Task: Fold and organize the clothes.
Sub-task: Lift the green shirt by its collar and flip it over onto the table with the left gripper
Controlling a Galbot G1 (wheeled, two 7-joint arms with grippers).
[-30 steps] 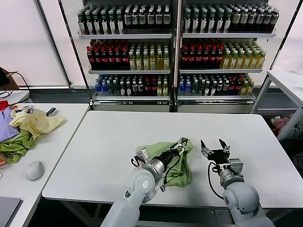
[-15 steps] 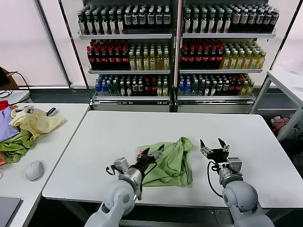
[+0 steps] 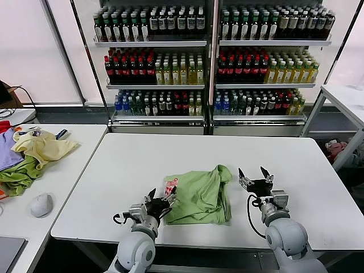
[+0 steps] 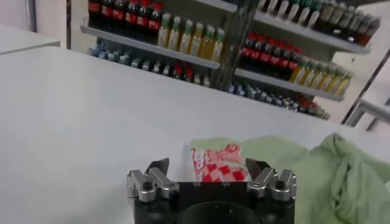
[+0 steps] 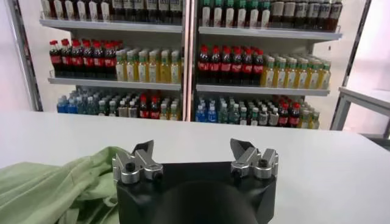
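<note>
The light green polo shirt point(image 3: 200, 196) lies crumpled and partly folded on the white table point(image 3: 142, 165), near its front edge. Its red-and-white chest graphic point(image 3: 170, 185) shows at the left edge. My left gripper point(image 3: 159, 200) is open and empty, low at the table's front, just left of the shirt. In the left wrist view the open left gripper point(image 4: 207, 167) faces the graphic point(image 4: 216, 164) and the green shirt point(image 4: 317, 170). My right gripper point(image 3: 255, 177) is open and empty, just right of the shirt. The right wrist view shows the right gripper point(image 5: 192, 151) with the shirt point(image 5: 55, 189) beside it.
A heap of pale yellow, darker green and purple garments point(image 3: 28, 153) and a grey mouse point(image 3: 41, 205) lie on a second table at the left. Shelves of bottles point(image 3: 210, 62) stand behind the table. Another table edge point(image 3: 347, 96) is at the right.
My left gripper has let go of the shirt and drawn back left toward the table's front. The shirt now lies flatter, with the graphic uncovered. The right gripper has barely moved.
</note>
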